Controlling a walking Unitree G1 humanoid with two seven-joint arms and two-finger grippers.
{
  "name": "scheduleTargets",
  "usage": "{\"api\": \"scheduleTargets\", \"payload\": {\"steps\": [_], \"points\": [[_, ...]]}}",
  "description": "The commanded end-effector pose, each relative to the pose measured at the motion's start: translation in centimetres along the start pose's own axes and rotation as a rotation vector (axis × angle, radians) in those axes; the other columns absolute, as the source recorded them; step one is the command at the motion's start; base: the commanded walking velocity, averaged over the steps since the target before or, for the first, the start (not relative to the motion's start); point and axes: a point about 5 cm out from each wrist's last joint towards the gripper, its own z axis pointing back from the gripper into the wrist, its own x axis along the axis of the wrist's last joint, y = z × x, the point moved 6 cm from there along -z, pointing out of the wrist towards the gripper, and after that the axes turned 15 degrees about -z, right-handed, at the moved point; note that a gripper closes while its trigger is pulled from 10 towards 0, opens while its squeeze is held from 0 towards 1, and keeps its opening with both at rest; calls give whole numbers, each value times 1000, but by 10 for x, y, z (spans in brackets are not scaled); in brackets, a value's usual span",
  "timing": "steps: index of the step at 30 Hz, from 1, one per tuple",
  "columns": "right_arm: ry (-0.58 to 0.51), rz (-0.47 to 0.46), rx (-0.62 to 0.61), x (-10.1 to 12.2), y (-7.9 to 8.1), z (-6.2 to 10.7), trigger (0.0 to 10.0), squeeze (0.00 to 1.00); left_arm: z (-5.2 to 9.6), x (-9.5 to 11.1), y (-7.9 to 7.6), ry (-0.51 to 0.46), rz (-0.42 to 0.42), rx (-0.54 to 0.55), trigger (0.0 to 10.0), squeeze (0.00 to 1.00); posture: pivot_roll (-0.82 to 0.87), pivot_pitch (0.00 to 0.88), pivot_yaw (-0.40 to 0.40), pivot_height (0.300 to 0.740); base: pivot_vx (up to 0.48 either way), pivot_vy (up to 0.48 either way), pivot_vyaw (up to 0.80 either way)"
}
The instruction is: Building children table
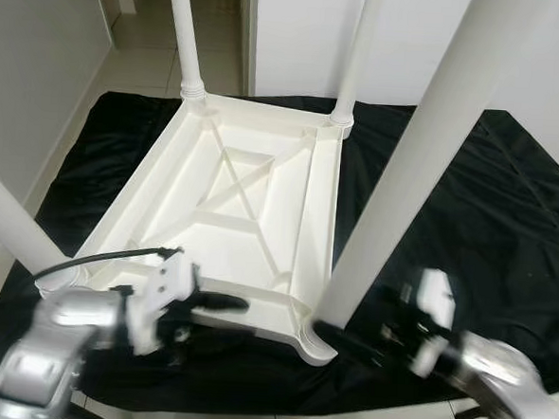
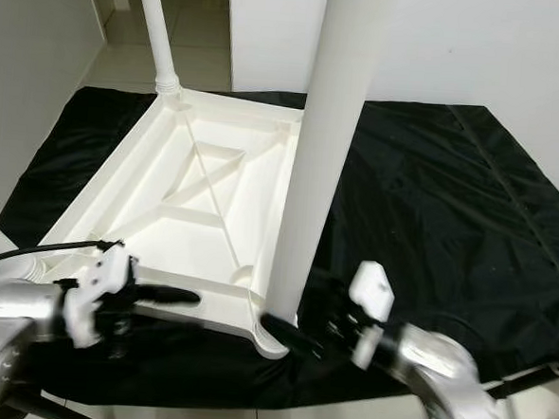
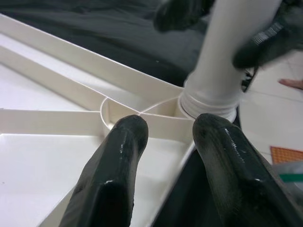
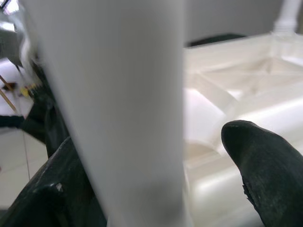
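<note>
Black cloth [image 1: 469,212] on worktable, carrying upturned tabletop [image 1: 232,216]. Right gripper [image 4: 156,179]: fingers wide around near-corner leg [image 1: 405,170]. Left gripper [image 3: 165,137]: fingers parted, empty, beside socket. Step: seating final leg. Next: firm downward pressure.

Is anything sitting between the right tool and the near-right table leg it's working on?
Nothing visible does. The right tool is already at the base of the near-right leg, its black fingers straddling the white tube just above the corner socket of the upturned tabletop. The left tool hovers over the tabletop's near edge.
</note>
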Motion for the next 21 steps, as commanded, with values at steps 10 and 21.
{"api": "scheduleTargets", "payload": {"steps": [10,21], "points": [[-16,13,-115,-5,-28,-11,10000,0,-22,-2,17,25,47,183,10000,0,-29,30,-17,740,0,0,0],[-46,52,-316,2,-69,18,10000,0,-61,13,32,-14,129,312,10000,0,-75,45,-14,740,0,0,0]]}}
